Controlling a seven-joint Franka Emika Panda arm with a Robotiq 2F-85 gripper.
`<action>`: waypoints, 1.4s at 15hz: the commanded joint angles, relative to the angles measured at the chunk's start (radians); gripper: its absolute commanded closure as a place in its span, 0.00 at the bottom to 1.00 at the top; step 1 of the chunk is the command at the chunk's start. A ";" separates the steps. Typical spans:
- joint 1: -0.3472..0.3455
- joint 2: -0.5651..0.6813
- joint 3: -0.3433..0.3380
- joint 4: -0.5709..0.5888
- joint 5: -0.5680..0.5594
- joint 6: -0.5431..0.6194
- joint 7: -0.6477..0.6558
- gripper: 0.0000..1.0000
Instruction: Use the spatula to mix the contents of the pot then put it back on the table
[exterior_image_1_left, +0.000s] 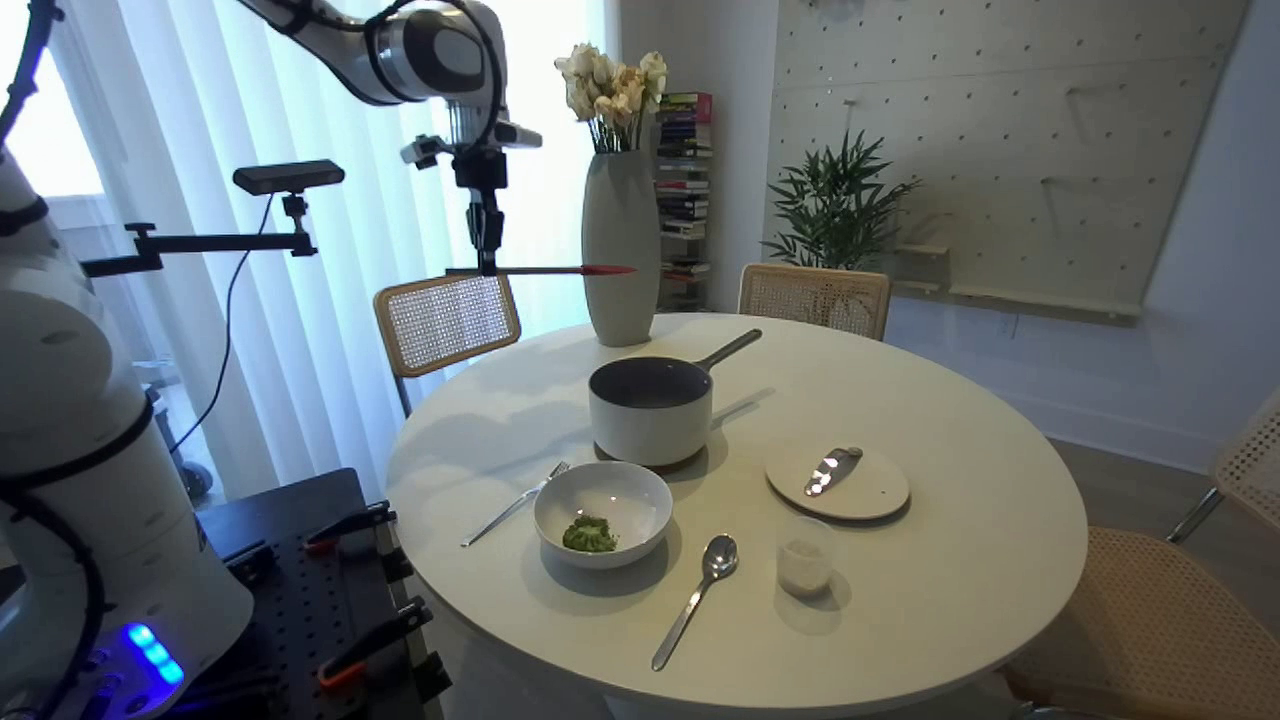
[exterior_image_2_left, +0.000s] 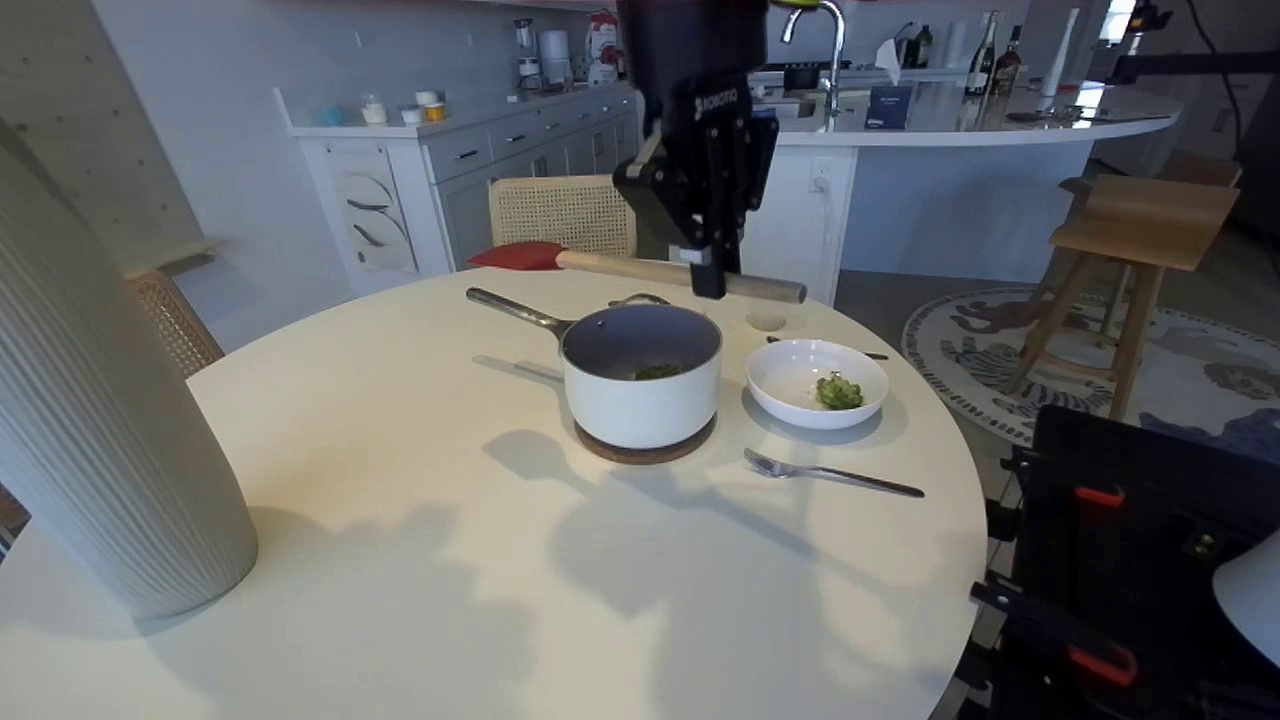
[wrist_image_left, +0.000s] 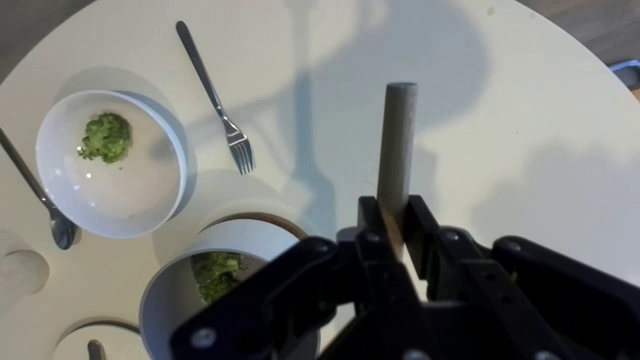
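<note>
The spatula has a pale wooden handle and a red head; it shows in both exterior views (exterior_image_1_left: 608, 270) (exterior_image_2_left: 635, 267). My gripper (exterior_image_1_left: 487, 266) is shut on its handle, and in the wrist view the handle end (wrist_image_left: 398, 135) sticks out past the fingertips (wrist_image_left: 392, 212). The spatula is held roughly level in the air, higher than the pot's rim. The pot, white outside and dark inside with a stick handle, stands on a brown trivet on the table in both exterior views (exterior_image_1_left: 652, 428) (exterior_image_2_left: 640, 408). Green pieces lie inside it. The round white table (exterior_image_1_left: 930, 600) is below.
A white bowl (exterior_image_2_left: 770, 375) with a green piece and a fork (exterior_image_2_left: 840, 475) are beside the pot. A spoon (exterior_image_1_left: 695, 600), a clear cup (exterior_image_1_left: 803, 568) and a plate with a knife (exterior_image_1_left: 838, 485) are on the table. A tall vase (exterior_image_1_left: 622, 250) with flowers stands behind the pot.
</note>
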 joint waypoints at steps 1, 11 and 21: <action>-0.040 0.033 -0.016 0.119 0.044 -0.178 -0.111 0.96; -0.126 0.049 -0.106 0.201 0.029 -0.458 -0.429 0.96; -0.141 0.059 -0.119 0.195 0.026 -0.454 -0.465 0.96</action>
